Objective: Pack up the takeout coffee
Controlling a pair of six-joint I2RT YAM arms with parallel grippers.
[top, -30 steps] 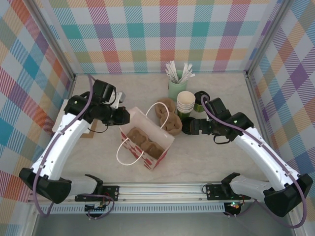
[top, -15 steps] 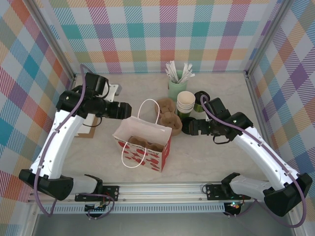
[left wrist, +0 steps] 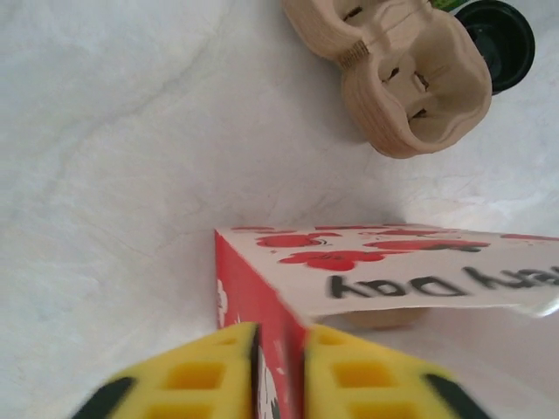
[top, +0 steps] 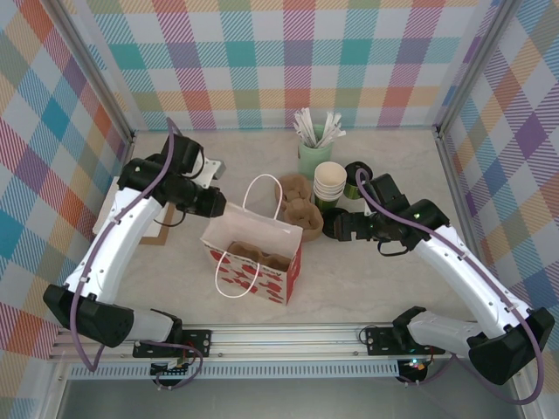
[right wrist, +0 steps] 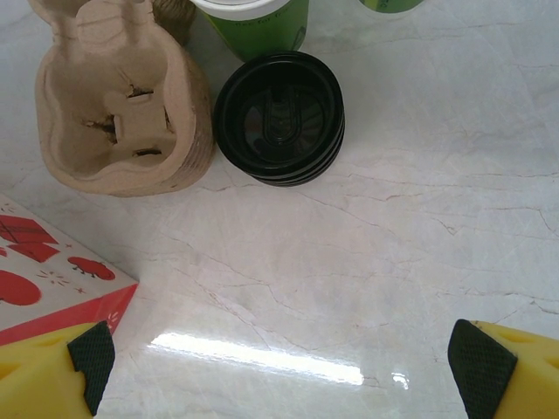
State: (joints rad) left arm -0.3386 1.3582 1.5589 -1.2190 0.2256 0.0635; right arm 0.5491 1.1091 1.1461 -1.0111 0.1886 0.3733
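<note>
Gripping the glossy paper bag (left wrist: 393, 266) is the left pincer (left wrist: 279, 353).

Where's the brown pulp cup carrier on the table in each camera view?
Top external: cup carrier near centre, right of and beyond the paper bag.
Left wrist: top right, beyond the bag.
Right wrist: top left, above the bag's corner.
Shared landmark: the red-and-white bag.

Top camera looks down; close wrist cameras share the carrier (right wrist: 122, 113).

left arm (top: 109, 253), right arm (top: 467, 275): white shells, black joints, purple cables (one per arm); yellow fingers (left wrist: 196, 375), black-tipped.
</note>
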